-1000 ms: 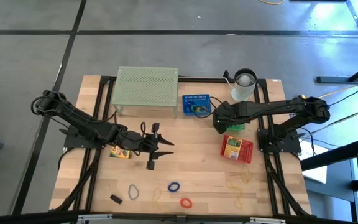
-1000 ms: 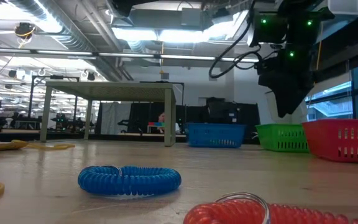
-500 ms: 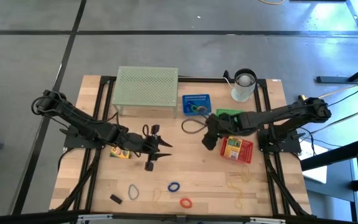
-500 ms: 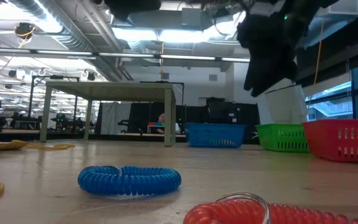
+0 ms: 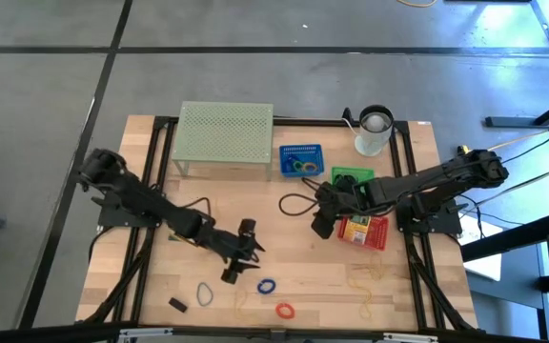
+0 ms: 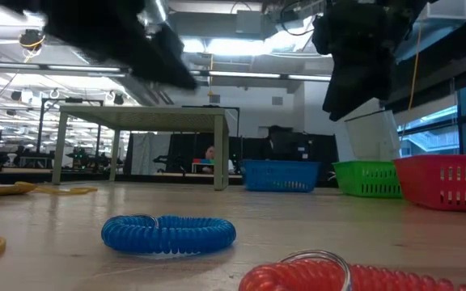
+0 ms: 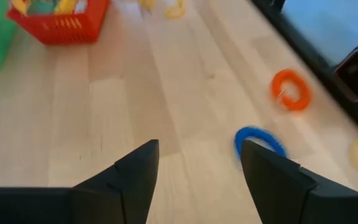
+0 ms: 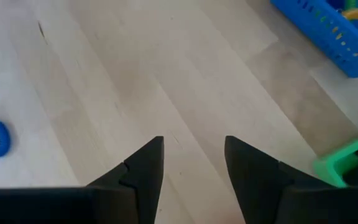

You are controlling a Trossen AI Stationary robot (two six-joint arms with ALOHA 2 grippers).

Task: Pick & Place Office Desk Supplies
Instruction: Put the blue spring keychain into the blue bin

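A blue coiled loop (image 5: 268, 286) lies flat on the wood near the table's near edge, with a red-orange coil (image 5: 284, 310) just nearer and right of it. My left gripper (image 5: 244, 257) hovers open a little to the far left of the blue loop (image 7: 260, 140), with nothing between its fingers (image 7: 143, 163). The orange coil (image 7: 291, 91) lies just nearer than the blue loop. My right gripper (image 5: 321, 226) hangs open over bare wood mid-table (image 8: 193, 146), empty, beside the red basket (image 5: 363, 229). A yellow loop (image 5: 205, 293) and a black clip (image 5: 177, 305) lie near the front left.
The pale green mesh stand (image 5: 225, 138) and white cup (image 5: 375, 129) stand at the back. A blue basket (image 5: 301, 160) and a green basket (image 5: 351, 176) sit between them. Thin yellow bands (image 5: 365, 278) lie near the front right. A black cable loops by the right arm (image 5: 294, 203).
My left gripper has dropped and swung toward the near edge, nearing the blue loop, and now shows blurred at the low view's upper left. My right gripper has left the green basket and gone toward the table's left and near side, mostly early on.
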